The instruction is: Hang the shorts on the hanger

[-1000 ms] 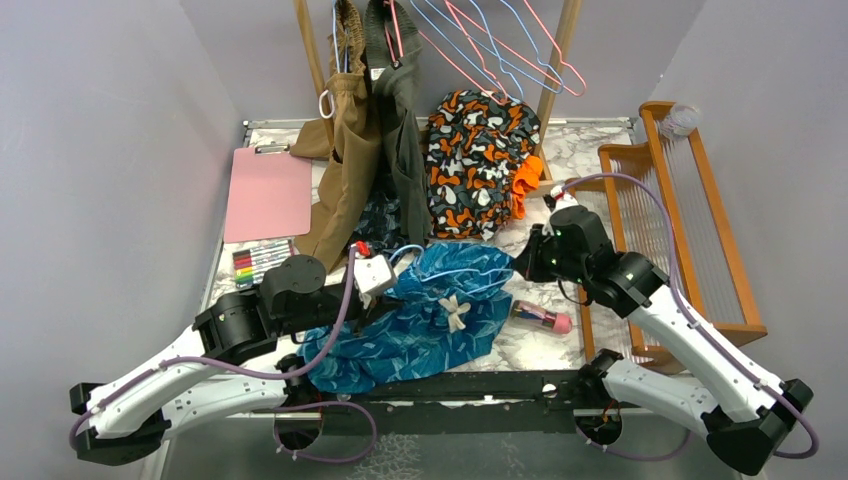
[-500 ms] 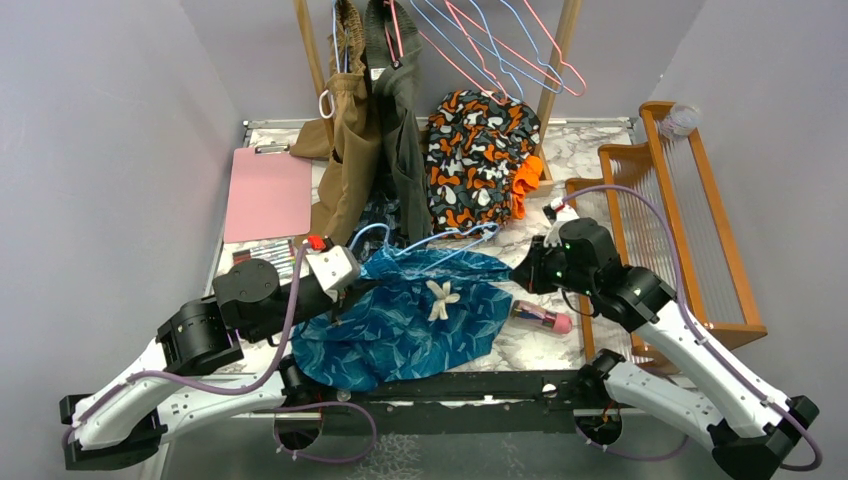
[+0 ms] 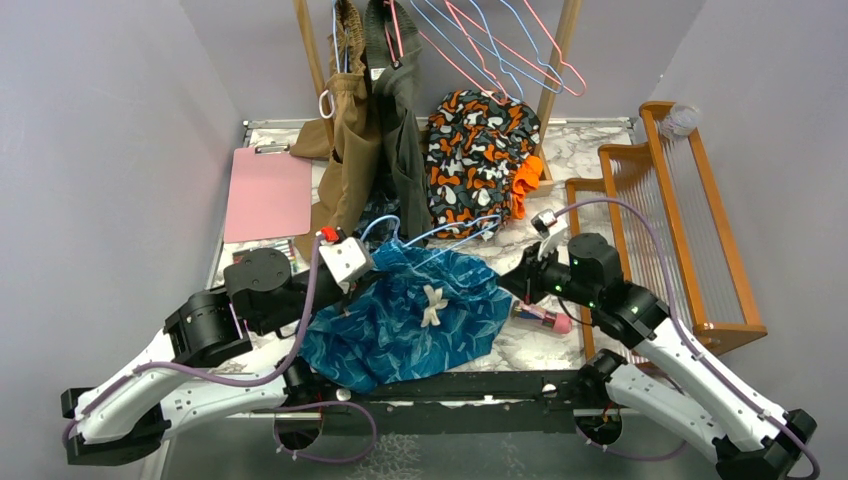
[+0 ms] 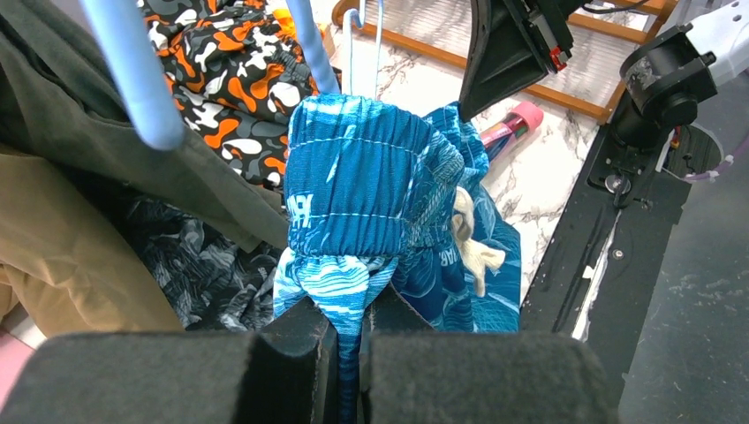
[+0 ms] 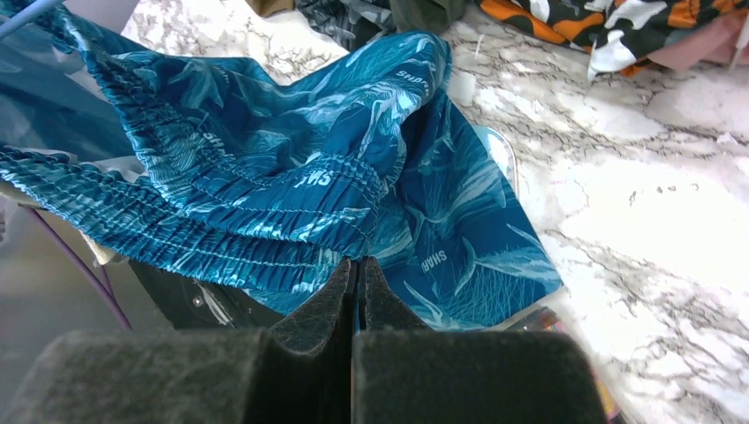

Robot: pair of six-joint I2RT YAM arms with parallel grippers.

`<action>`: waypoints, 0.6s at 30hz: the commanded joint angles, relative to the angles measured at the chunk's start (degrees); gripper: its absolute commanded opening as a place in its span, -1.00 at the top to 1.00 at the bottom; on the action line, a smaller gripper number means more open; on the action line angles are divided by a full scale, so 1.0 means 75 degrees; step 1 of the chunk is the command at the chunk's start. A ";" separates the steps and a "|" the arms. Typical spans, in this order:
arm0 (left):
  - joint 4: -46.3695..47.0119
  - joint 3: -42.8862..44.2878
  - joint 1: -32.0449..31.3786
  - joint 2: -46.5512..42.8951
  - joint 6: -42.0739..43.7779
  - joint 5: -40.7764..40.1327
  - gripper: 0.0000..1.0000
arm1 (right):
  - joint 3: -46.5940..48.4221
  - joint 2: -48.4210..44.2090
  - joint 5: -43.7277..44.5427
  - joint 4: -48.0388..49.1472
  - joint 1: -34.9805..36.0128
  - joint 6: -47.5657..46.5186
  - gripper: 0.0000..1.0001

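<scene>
The teal-blue shorts [image 3: 420, 315] lie bunched near the table's front, cream bow [image 3: 432, 303] facing up. The light-blue hanger [image 3: 445, 233] lies along their far edge, its hook near my left wrist. My left gripper [image 3: 340, 298] is shut on a fold of the shorts below the waistband [image 4: 351, 309]. In the left wrist view a hanger bar [image 4: 311, 53] runs down into the gathered waistband [image 4: 353, 177]. My right gripper [image 3: 515, 283] is shut on the waistband's right end [image 5: 358, 263], with the shorts [image 5: 291, 177] spread ahead of it.
Tan [image 3: 350, 160] and olive [image 3: 402, 120] garments hang from a rail at the back, with pink hangers [image 3: 540, 45]. The orange blotch garment [image 3: 475, 160] is behind the shorts. There is a pink clipboard [image 3: 268, 192] and markers [image 3: 262, 258] left, a wooden rack [image 3: 665, 220] right, and a pink tube [image 3: 542, 318].
The left gripper pulled the shorts left, then moved slightly back and right. The right gripper shifted slightly left and nearer. The shorts flattened and the hanger wire now shows along their far edge.
</scene>
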 commanded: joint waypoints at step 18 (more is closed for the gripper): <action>0.0847 0.1249 0.0004 0.0064 0.0354 -0.0318 1.00 | -0.0989 -0.0543 -0.0652 0.2292 -0.0038 0.0034 0.39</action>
